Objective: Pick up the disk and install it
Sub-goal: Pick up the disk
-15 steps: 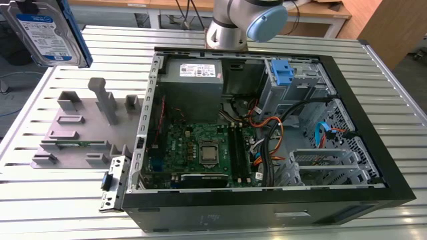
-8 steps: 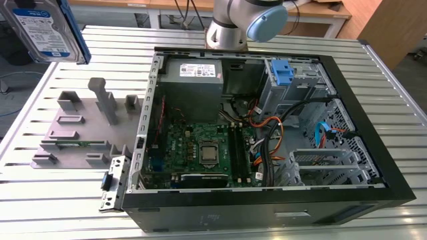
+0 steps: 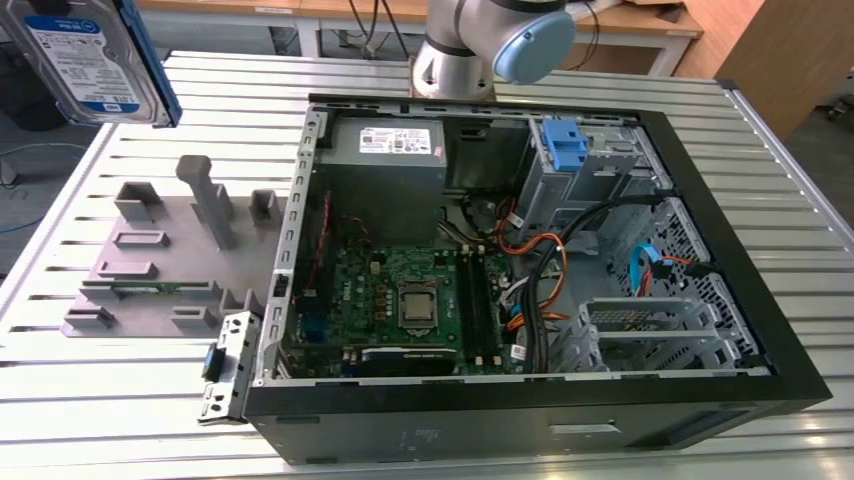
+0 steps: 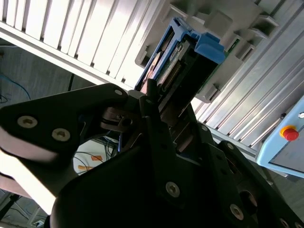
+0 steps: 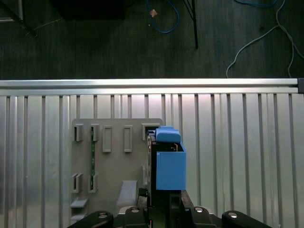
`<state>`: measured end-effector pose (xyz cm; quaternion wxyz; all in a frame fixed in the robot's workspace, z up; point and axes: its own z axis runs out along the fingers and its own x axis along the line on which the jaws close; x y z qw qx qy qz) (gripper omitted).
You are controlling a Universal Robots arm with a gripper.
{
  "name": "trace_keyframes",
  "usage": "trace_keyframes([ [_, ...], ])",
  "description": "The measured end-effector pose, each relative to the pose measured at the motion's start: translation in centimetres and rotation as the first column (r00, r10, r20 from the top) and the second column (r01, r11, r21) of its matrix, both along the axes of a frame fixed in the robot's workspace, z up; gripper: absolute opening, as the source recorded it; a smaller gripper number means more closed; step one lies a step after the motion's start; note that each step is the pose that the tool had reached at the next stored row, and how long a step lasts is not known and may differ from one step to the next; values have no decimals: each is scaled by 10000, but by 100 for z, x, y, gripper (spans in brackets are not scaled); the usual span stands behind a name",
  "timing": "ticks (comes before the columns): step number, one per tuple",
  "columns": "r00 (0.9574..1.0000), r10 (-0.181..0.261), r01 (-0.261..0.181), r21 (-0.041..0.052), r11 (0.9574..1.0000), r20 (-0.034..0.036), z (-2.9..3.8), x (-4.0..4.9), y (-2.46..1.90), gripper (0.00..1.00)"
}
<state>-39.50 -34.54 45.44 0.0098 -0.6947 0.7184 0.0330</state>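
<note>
The disk (image 3: pixel 91 58), a silver-grey drive with a white-and-blue label in a blue carrier, hangs high over the far left corner of the table in the exterior view. In both wrist views my gripper (image 5: pixel 164 202) is shut on the disk (image 5: pixel 169 166), which stands on edge with its blue end pointing away from the wrist. In the second wrist view the black fingers (image 4: pixel 151 102) clamp the two faces of the disk (image 4: pixel 192 50). The grey slotted holder plate (image 5: pixel 114 147) lies on the table directly below it.
An open computer case (image 3: pixel 534 390) lies on the slatted metal table (image 3: pixel 801 200), to the exterior view's right of the holder plate (image 3: pixel 154 265). Inside are a grey power supply (image 3: pixel 387 150), a motherboard (image 3: pixel 407 300), cables and an upright blue bracket (image 3: pixel 567 145) at the drive bay. The arm's base (image 3: pixel 487 45) stands behind the case.
</note>
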Motion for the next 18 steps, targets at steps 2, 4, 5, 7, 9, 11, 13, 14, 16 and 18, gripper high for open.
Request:
trace_keyframes([
  [2,10000,0,0,0,10000,-1,2,0,0,35],
  [4,10000,0,0,-1,10000,-2,7,0,0,35],
  [5,10000,0,0,-1,10000,-2,14,0,0,35],
  [7,10000,1,-1,-1,10000,0,33,0,0,35],
  [9,10000,0,0,0,10000,0,60,0,0,35],
  [11,10000,0,0,0,10000,0,83,0,0,35],
  [13,10000,0,0,-1,10000,0,97,0,0,35],
  [14,10000,0,0,-1,10000,0,101,0,0,35],
  [16,10000,0,0,0,10000,0,106,0,0,35],
  [18,10000,0,0,0,10000,-1,117,0,0,35],
])
